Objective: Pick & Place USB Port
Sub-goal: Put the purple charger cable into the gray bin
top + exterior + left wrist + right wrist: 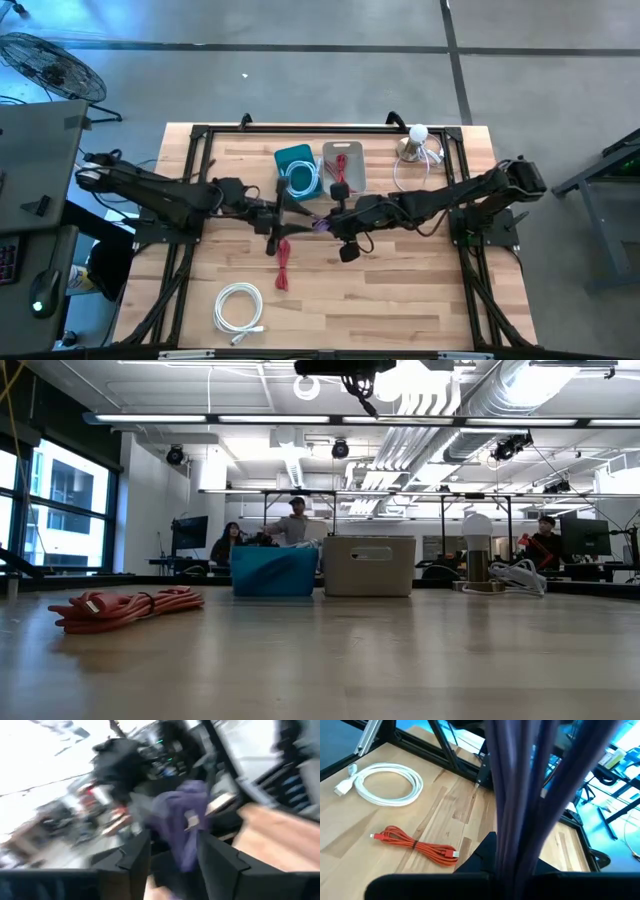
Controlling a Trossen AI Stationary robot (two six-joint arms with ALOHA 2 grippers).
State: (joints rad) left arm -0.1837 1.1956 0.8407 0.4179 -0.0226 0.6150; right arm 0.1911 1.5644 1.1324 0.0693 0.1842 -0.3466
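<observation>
- A bundled red cable (126, 607) lies on the wooden table (330, 660) at the frame's left.
- A blue bin (273, 572) and a grey bin (369, 566) stand side by side at centre.
- A white-topped lamp, perhaps, (477, 552) stands right of them.
- People (295, 520) sit behind.

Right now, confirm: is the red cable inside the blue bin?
No: the red cable lies on the bare table, apart from the blue bin.

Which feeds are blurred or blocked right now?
Left wrist view: heavy motion blur, only the purple cable readable. Right wrist view: sharp table, but that cable fills the centre. High view: clear. Low view: sharp, ceiling lights glare.
</observation>
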